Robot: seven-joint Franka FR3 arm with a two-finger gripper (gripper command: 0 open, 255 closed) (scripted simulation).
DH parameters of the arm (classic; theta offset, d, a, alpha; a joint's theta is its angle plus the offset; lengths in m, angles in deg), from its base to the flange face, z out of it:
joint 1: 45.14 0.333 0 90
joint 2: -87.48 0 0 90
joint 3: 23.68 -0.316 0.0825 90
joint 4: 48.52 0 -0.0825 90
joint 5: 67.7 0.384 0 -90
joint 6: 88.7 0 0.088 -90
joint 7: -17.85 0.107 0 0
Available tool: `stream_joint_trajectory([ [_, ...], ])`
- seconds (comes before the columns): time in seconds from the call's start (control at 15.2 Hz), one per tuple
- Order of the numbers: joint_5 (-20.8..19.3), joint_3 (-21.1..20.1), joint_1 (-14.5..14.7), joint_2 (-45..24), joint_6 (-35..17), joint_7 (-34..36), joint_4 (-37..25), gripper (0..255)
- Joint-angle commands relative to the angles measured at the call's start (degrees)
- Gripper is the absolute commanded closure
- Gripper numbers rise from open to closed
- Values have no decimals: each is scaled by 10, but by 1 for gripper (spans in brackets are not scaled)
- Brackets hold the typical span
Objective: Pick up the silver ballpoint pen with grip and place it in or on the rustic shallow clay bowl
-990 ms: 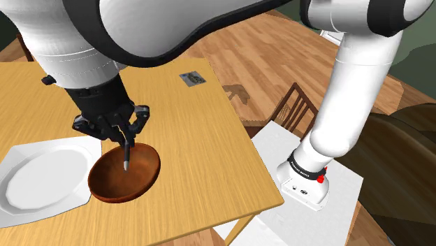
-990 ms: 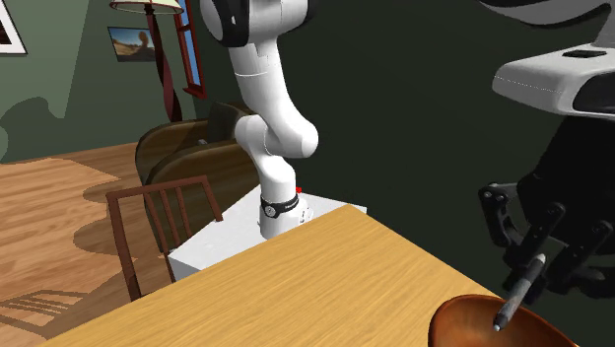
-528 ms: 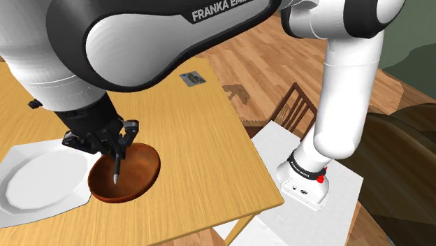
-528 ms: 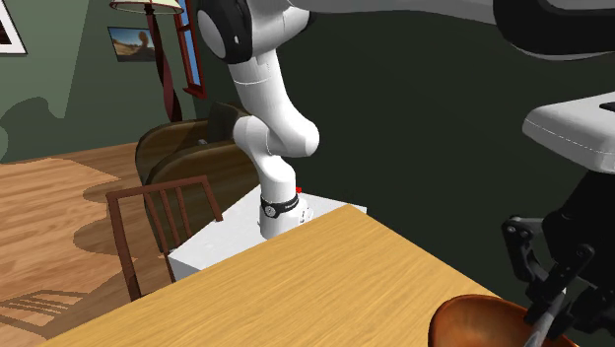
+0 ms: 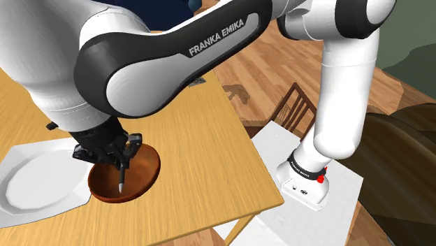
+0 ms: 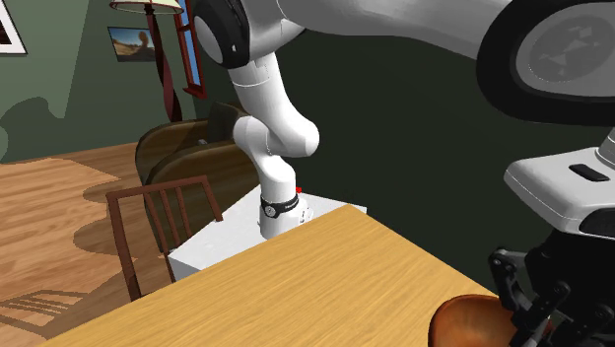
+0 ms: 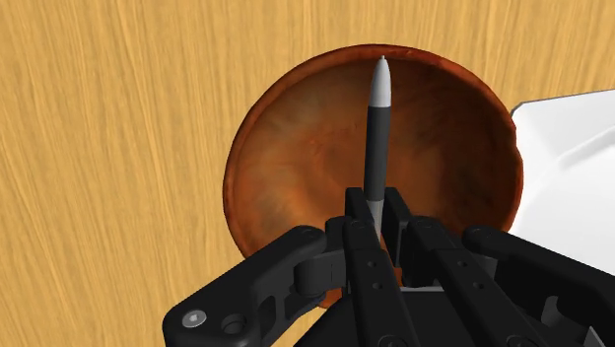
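My black gripper [image 5: 119, 162] hangs low over the brown clay bowl [image 5: 143, 170], shut on the pen [image 5: 122, 179]. The pen is silver at its tip with a dark grip, and it points down into the bowl. In the wrist view the pen [image 7: 376, 128] sticks out from between the fingers of the gripper [image 7: 375, 212], its tip near the far rim of the bowl [image 7: 286, 148]. The second exterior view has the gripper [image 6: 537, 311] at the lower right, just above the bowl's rim [image 6: 463, 320].
A white plate [image 5: 35, 182] lies beside the bowl on the wooden table [image 5: 202, 150]. A small dark card [image 5: 202, 82] rests near the table's far edge. A wooden chair [image 5: 293, 108] stands between table and stand [image 5: 307, 210].
The gripper has gone down with the pen, from above the bowl to close over it, the pen's tip now inside the bowl. The arm has swung lower across the shoulder view.
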Motion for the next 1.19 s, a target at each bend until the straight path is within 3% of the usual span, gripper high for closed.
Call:
stream_joint_trajectory([
  [0.0,-5,3,1,-5,-14,4,12,255],
  [0.46,-5,3,1,-5,-14,4,12,255],
  [0.53,-5,3,1,-5,-14,4,12,0],
  [0.86,-5,3,1,-4,-14,4,12,0],
  [1.12,10,-6,8,7,52,-8,-51,0],
])
